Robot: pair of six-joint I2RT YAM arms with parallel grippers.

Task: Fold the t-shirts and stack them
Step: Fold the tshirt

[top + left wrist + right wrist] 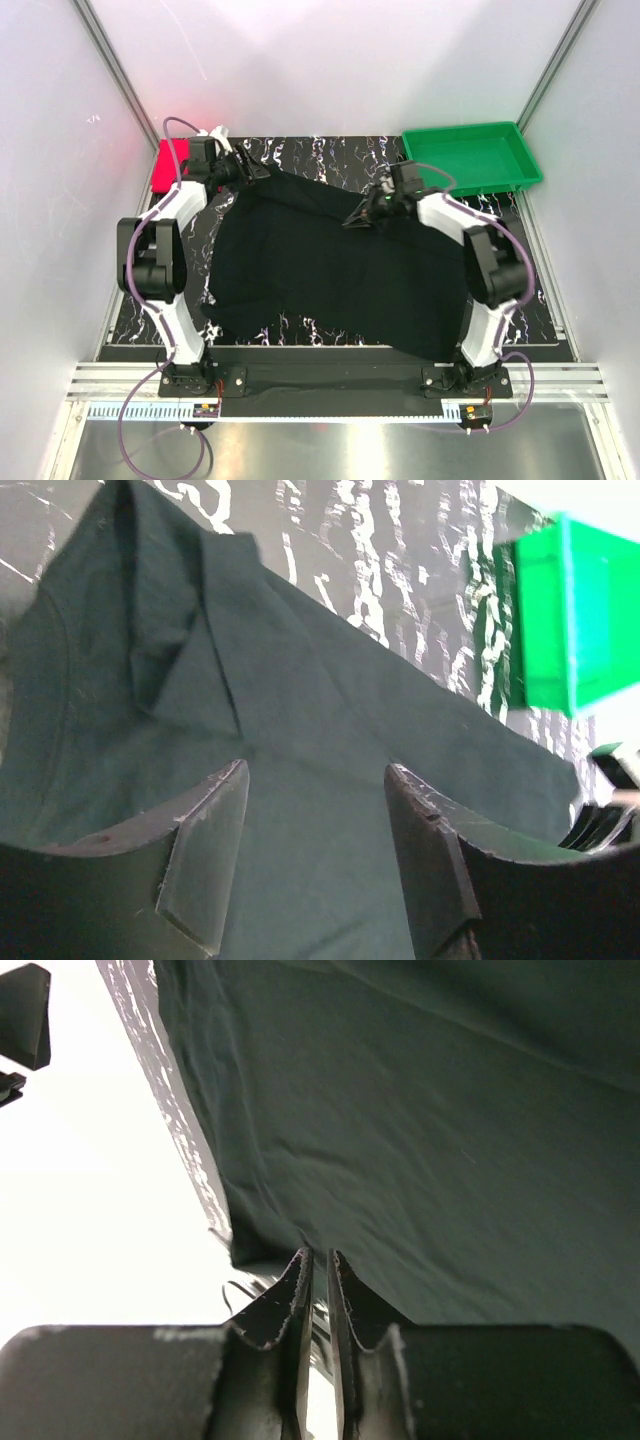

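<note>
As things lie, I judge I am early in the job: only the red t-shirt looks folded, and nothing is stacked.

Nearest my bases, at 6 o'clock, the hem of the black t-shirt (320, 270) lies slack along the near side of the table (330, 150), its outline lumpy rather than square. The shirt covers most of the table's middle. It is a soft, matte knit that swallows the light, so its creases barely show from above. The table showing at its margins is hard and glossy, black with white marble veining.

Further out, toward 1 o'clock, my right gripper (318, 1252) has its jaws drawn together to a thin slit. The black cloth lies beneath the tips, and I judge I am pinching nothing. Toward 11 o'clock my left gripper (315, 770) hangs with its jaws spread wide and nothing between them. It is above a doubled-over flap with sharp creases and a curved seam. The shirt's far edge runs as a slanting line between my two grippers.

Farthest off, at 10 o'clock, the red t-shirt (168, 168) shows as a bright pinkish-red patch, mostly hidden behind my left arm, but it looks folded into a neat rectangle. At 1 o'clock sits the green tray (470, 128), rigid plastic, rectangular with a raised rim.

The black shirt needs squaring and folding, and then one goes on the other.
</note>
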